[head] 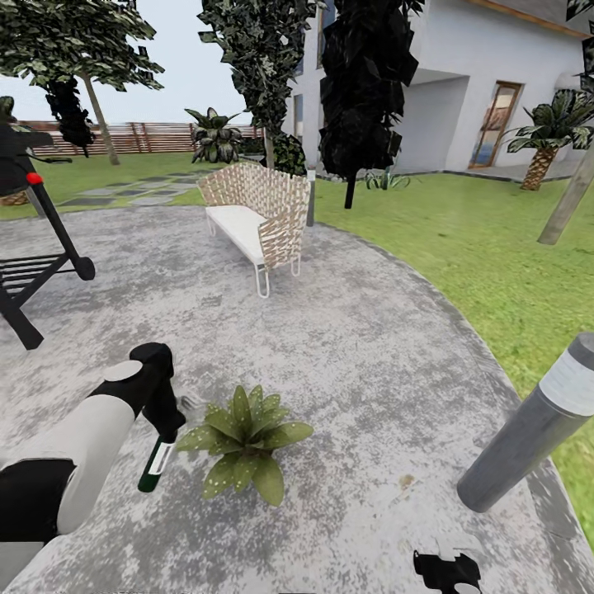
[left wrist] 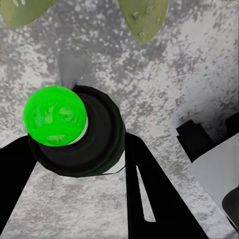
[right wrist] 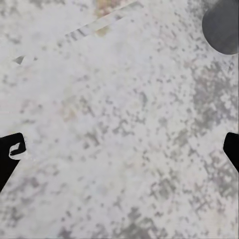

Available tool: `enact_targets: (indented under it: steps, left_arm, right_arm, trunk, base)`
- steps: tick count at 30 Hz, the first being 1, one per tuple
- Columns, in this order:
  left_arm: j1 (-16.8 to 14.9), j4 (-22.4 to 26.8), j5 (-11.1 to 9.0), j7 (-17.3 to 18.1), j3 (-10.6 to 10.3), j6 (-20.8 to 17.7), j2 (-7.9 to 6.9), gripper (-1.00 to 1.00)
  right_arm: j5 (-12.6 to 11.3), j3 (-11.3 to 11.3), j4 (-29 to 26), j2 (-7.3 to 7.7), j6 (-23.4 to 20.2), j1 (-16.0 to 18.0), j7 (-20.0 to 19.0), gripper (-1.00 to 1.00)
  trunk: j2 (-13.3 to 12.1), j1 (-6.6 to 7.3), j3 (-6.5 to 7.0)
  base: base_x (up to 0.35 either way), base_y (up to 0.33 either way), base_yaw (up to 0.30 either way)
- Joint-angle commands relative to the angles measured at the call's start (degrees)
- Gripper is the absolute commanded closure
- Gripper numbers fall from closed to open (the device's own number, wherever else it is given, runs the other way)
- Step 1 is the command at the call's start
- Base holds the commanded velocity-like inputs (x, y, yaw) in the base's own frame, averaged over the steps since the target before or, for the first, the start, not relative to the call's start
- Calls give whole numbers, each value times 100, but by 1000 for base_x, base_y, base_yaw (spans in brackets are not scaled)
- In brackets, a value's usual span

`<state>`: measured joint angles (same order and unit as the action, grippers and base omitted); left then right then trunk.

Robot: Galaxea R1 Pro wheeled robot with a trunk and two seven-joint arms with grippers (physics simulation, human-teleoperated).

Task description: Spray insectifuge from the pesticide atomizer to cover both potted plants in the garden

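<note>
Plant (head: pixel 245 440) sits low on the stone patio (head: pixel 355 346), leaves spread flat. Left gripper (head: pixel 167 422) is closed on the spray bottle (head: pixel 155 465), which hangs tilted just beside the plant. In the left wrist view the bottle (left wrist: pixel 74 132) is clamped between the dark fingers (left wrist: pixel 149 194), above bare patio. Right gripper (right wrist: pixel 119 149) hovers over patio, fingers spread wide. Grey bollard lamp (head: pixel 528 429) stands well apart from the plant.

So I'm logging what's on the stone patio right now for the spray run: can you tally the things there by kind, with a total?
Spray bottle: 1, held in the left gripper
Potted plant: 1
Wicker seat: 1
Black grill: 1
Grey post lamp: 2
Total: 6
</note>
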<state>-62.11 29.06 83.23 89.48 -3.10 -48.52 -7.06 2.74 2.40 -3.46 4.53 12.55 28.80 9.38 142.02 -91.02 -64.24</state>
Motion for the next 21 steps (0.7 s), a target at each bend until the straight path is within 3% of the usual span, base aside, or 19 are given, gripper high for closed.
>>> enact_targets:
  steps: [1,6,16,21]
  left_arm:
    - [-3,8,27,52,-29,-60,-2,100]
    - [-3,12,27,52,-25,-61,2,100]
    - [-3,21,31,52,-31,-60,3,100]
    - [-3,21,35,52,-25,-70,2,100]
  right_arm:
    - [30,24,4,-2,19,3,11,-100]
    - [32,24,4,3,19,3,11,-100]
    - [29,24,11,4,19,3,11,-100]
    - [32,24,8,-3,19,3,11,-100]
  trunk:
    - [2,1,-5]
    - [2,1,-5]
    - [2,1,-5]
    - [2,1,-5]
  base:
    - [64,-138,257]
    - [100,-235,226]
    - [-86,-254,11]
    - [174,-215,191]
